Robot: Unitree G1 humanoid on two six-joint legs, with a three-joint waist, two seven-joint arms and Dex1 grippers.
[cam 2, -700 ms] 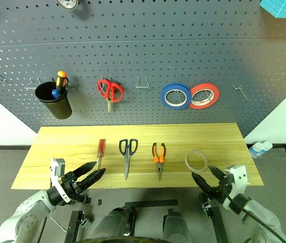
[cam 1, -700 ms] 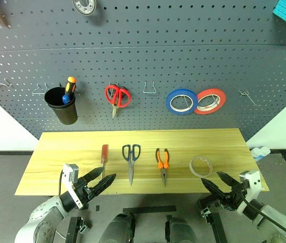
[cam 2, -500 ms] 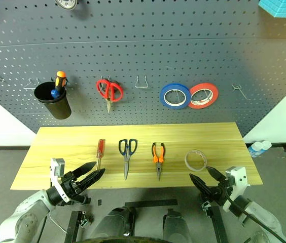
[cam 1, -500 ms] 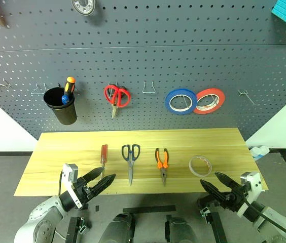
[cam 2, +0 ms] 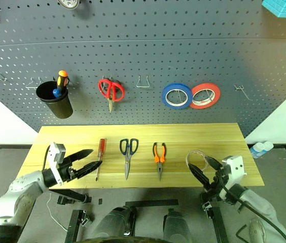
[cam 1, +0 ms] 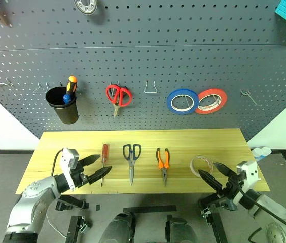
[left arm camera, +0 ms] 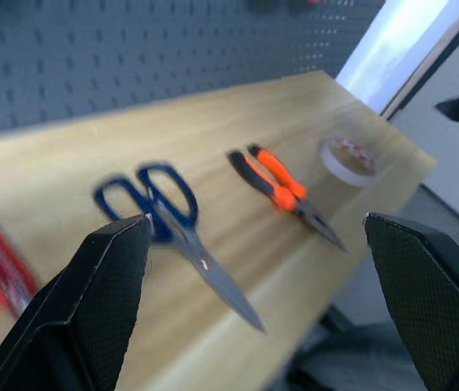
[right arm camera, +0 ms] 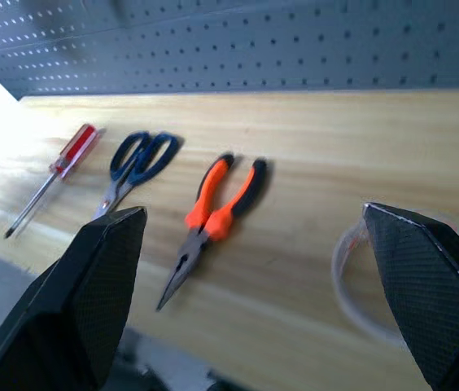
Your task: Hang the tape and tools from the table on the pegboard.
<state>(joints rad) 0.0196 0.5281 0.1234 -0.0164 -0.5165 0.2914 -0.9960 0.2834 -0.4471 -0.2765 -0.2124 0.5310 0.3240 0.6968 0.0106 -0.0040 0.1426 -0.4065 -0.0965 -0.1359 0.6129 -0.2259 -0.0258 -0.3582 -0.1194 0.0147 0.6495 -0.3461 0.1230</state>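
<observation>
Dark grey pegboard (cam 1: 148,45) fills the wall behind the table (cam 1: 82,139). On the board hangs a black cup (cam 1: 63,105) holding an orange-and-black handled screwdriver (cam 1: 69,89) that stands handle-up; further along hang red-handled scissors (cam 1: 117,96), a blue tape roll (cam 1: 182,101) and a red tape roll (cam 1: 212,100), the last two overlapping.

On the tabletop, in a row, lie the red-handled screwdriver (cam 1: 103,157), the dark-handled scissors (cam 1: 131,159), the pliers (cam 1: 163,163) and the whitish tape (cam 1: 202,165) at the right end.

Since the earlier frames both arms have come forward over the near edge. The left gripper (cam 1: 98,167) now hovers just beside the red-handled screwdriver's shaft, fingers spread wide and empty. The right gripper (cam 1: 214,173) hovers well above the table, short of the tape, also spread wide, gripping nothing. The four items have not moved.
</observation>
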